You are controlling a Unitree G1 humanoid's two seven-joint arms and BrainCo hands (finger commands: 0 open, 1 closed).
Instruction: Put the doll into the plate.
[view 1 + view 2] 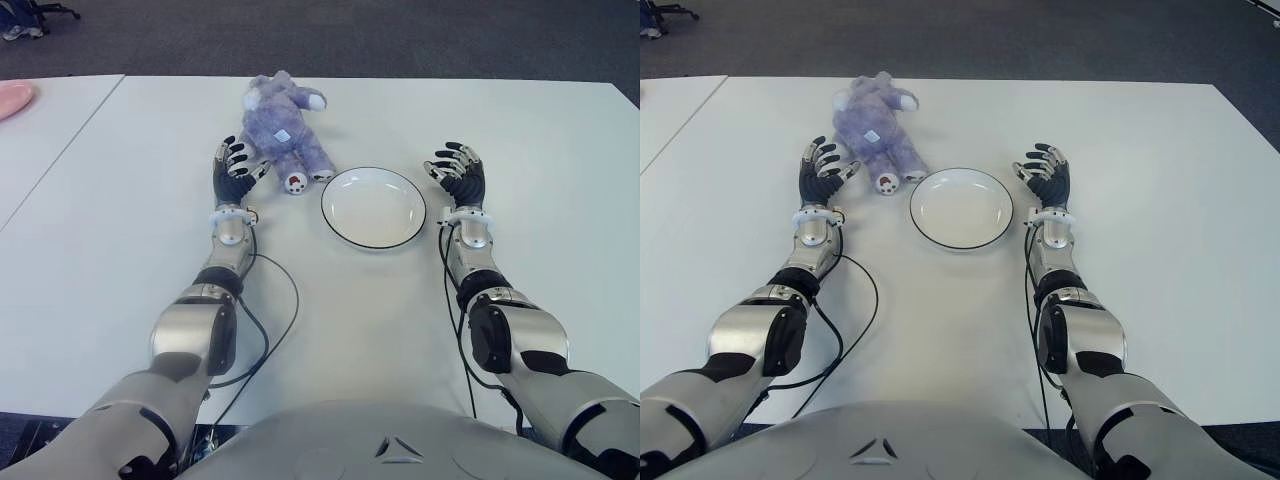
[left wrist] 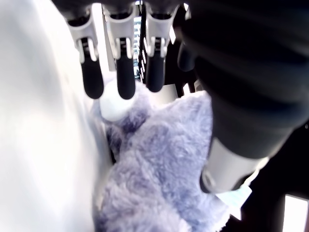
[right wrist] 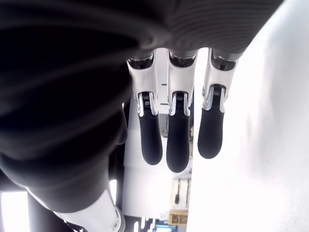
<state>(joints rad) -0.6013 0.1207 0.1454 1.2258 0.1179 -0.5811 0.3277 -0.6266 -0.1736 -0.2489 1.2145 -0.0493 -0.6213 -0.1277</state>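
**Left hand poised beside the doll, before the grasp**

The doll [image 1: 281,128], a purple plush animal, lies on the white surface [image 1: 120,220], just beyond and to the left of the empty plate [image 1: 374,207]; it is not yet in the plate. The left hand [image 1: 232,172] stands palm-inward just beside the doll's near side, placed, it seems, so that closing would take the plush body between thumb and fingers [image 2: 123,77]. In the left wrist view these are extended and spread, with the fur directly below them; nothing is gripped. The left forearm lies stretched forward along the surface. The right hand [image 1: 460,172] shows to the right of the plate, its digits loosely extended and holding nothing, leaving the plate clear.
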